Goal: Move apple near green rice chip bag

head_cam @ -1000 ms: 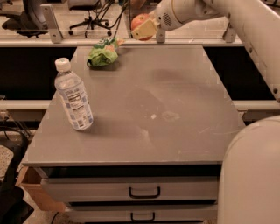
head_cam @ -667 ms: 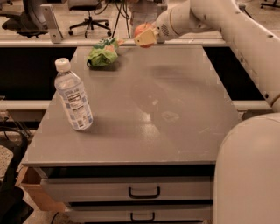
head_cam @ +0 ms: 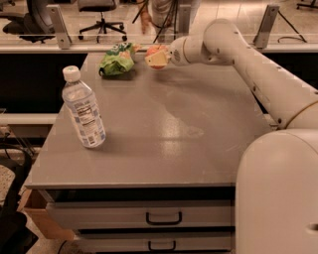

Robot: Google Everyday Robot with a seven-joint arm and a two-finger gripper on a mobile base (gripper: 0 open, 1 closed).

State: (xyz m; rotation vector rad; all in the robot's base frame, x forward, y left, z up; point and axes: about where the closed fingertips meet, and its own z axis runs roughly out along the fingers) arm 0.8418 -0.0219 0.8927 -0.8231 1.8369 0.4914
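The green rice chip bag [head_cam: 117, 61] lies wrinkled at the far left of the grey table top [head_cam: 164, 119]. My gripper [head_cam: 156, 57] is at the table's far edge, just right of the bag. It is shut on the red-orange apple [head_cam: 154, 51], which shows between and above the pale fingers, low over or on the table. The apple is about a hand's width from the bag, not touching it. My white arm reaches in from the right.
A clear water bottle [head_cam: 83, 109] with a white cap stands upright at the left front of the table. Drawers [head_cam: 163, 218] sit under the table front. Office chairs [head_cam: 102, 15] and a rail lie beyond the far edge.
My gripper with the apple has moved left and down along the far edge, closer to the green bag. The bottle and bag have not moved.
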